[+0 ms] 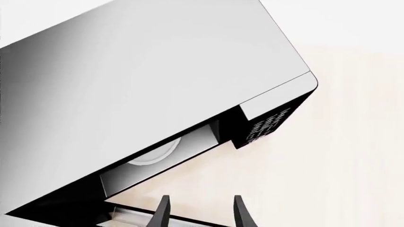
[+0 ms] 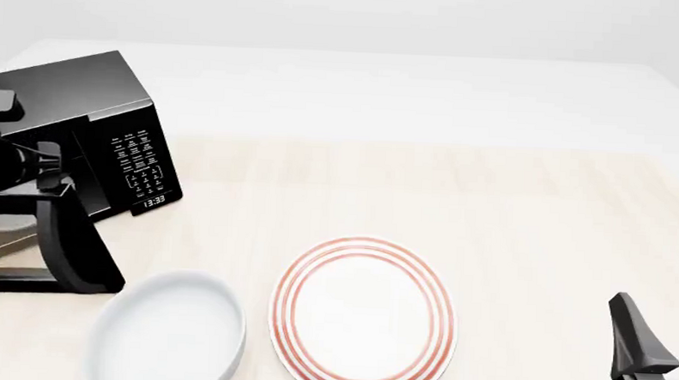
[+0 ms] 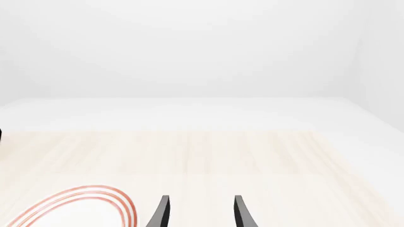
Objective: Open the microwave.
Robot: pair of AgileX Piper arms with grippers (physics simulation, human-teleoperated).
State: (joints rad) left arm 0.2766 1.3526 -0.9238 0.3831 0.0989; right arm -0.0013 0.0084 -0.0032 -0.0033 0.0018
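The black microwave (image 2: 74, 101) stands at the table's far left, its keypad (image 2: 140, 168) and clock facing the front right. Its door (image 2: 79, 247) is swung out toward the camera, and the light-grey turntable (image 2: 0, 222) shows inside. In the left wrist view I see the microwave's glossy top (image 1: 158, 80), the open cavity and the turntable (image 1: 154, 153). My left gripper (image 1: 202, 213) is open just above the door's top edge, at the open front (image 2: 62, 185). My right gripper (image 2: 660, 328) is open and empty at the front right, as the right wrist view (image 3: 200, 213) also shows.
A white plate with red rings (image 2: 363, 315) lies at the front centre, and part of it shows in the right wrist view (image 3: 75, 208). A white bowl (image 2: 172, 333) sits to its left, close to the open door. The light wooden tabletop (image 2: 522, 215) stretches to the right.
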